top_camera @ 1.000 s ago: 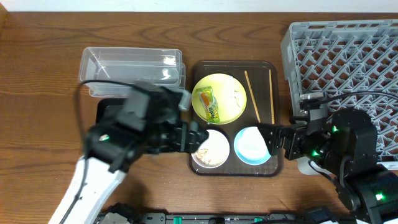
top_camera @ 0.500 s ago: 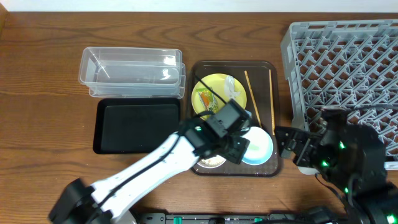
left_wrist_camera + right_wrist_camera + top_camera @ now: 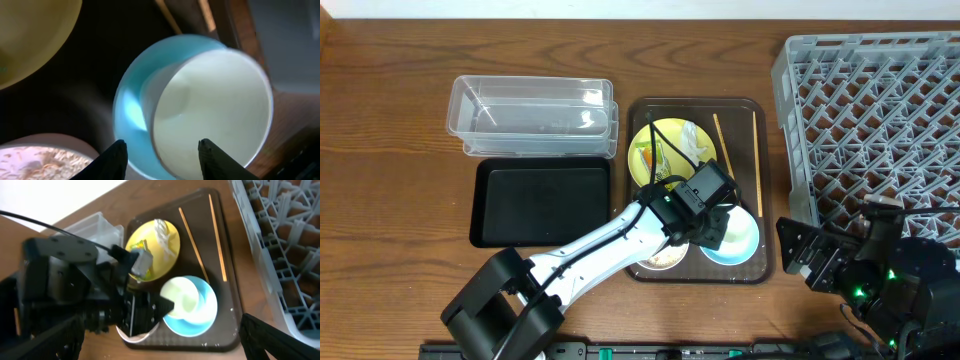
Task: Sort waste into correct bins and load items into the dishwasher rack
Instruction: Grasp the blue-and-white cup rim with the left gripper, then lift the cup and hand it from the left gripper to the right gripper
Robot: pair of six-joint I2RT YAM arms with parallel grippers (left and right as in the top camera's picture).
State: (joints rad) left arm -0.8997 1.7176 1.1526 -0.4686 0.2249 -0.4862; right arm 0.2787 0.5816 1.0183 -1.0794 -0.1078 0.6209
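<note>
The light blue bowl [image 3: 738, 238] sits on the dark brown tray [image 3: 745, 272], to the right of the white bowl [image 3: 658, 258] with rice scraps. My left gripper [image 3: 716, 226] is open and empty just over the blue bowl's left part; its fingers [image 3: 162, 152] frame the bowl's [image 3: 195, 100] near rim. The yellow-green plate [image 3: 672, 172] holds the green-and-orange wrapper [image 3: 649, 156] and crumpled paper [image 3: 692, 138]. Two chopsticks [image 3: 725, 152] lie beside it. My right gripper [image 3: 798, 250] is open and empty, right of the tray and in front of the grey rack [image 3: 880, 100].
The clear tub [image 3: 530, 112] and the black tray [image 3: 540, 205] stand left of the brown tray. My left arm [image 3: 600, 250] stretches across the brown tray's front left and hides part of the white bowl. The right wrist view shows the blue bowl [image 3: 192, 305].
My left arm has swung right from over the black tray to the blue bowl. My right gripper has drawn back to the right, off the brown tray.
</note>
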